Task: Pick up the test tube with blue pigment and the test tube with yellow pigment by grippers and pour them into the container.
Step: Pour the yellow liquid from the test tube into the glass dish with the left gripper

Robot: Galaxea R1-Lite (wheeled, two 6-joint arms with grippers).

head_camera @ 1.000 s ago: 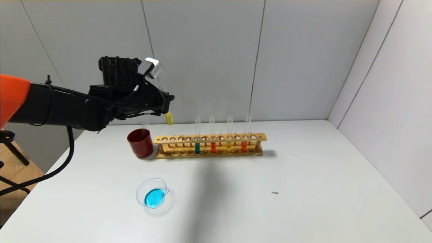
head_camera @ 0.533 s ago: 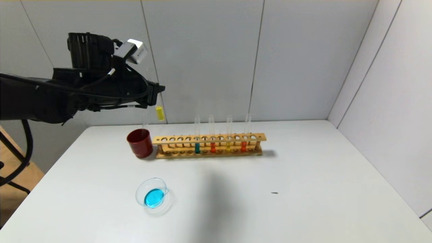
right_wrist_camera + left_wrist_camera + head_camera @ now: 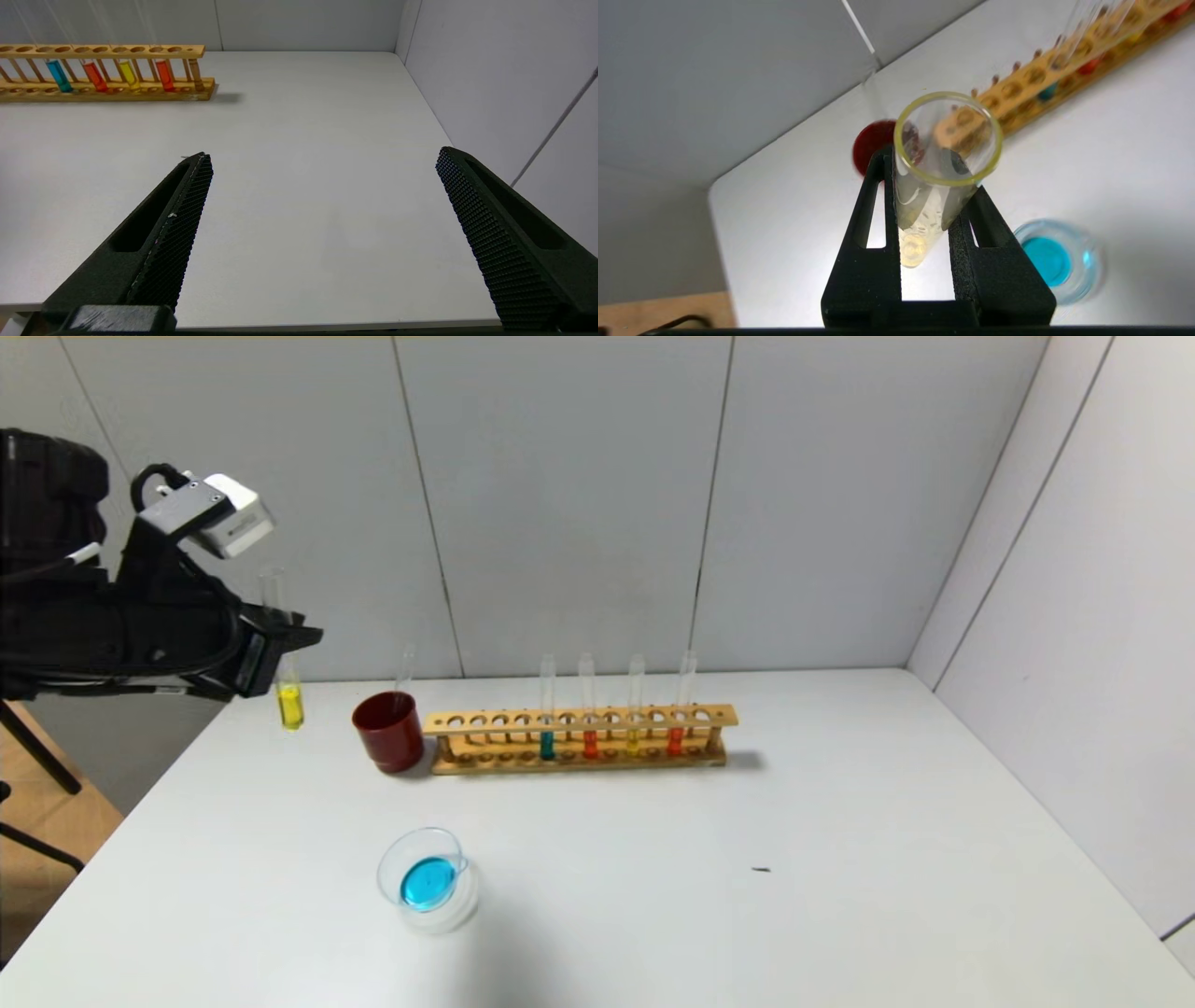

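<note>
My left gripper [image 3: 278, 653] is shut on the test tube with yellow pigment [image 3: 289, 702]. It holds the tube upright above the table's back left corner, left of the red cup. In the left wrist view the black fingers [image 3: 864, 261] clamp that tube [image 3: 920, 219] on both sides, and I look down its open mouth. The container [image 3: 425, 877], a clear glass dish with blue liquid in it, sits on the table near the front left; it also shows as the container [image 3: 1057, 261]. The test tube with blue pigment stands in the wooden rack. My right gripper [image 3: 324, 156] hangs open over bare table.
A dark red cup [image 3: 387, 733] with an empty clear tube [image 3: 405, 672] in it stands at the left end of the wooden rack [image 3: 579, 739]. The rack holds teal, orange, yellow and orange-red tubes. A small dark speck [image 3: 761, 870] lies right of centre.
My left gripper has carried the yellow tube leftward and slightly higher, from above the rack's left end to beyond the red cup. The tube now hangs upright.
</note>
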